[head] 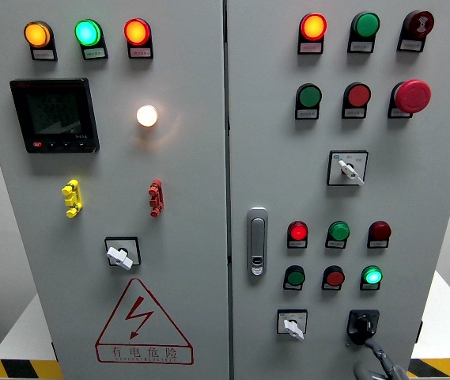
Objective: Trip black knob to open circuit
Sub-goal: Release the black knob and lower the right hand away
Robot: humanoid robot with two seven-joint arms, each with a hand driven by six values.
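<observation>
From the head camera we see the black knob (362,323) low on the right cabinet door (446,198), beside a white selector switch (292,324). Our right hand (376,360) rises from below, one finger (369,345) reaching the knob's lower edge; we cannot tell how its other fingers are set.

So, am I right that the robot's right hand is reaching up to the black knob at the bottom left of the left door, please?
Not quite. The head view shows the black knob at the bottom right of the right door, not the left one. The rest holds: the right hand reaches up to it from the lower edge, fingertips just beneath the knob.
</observation>
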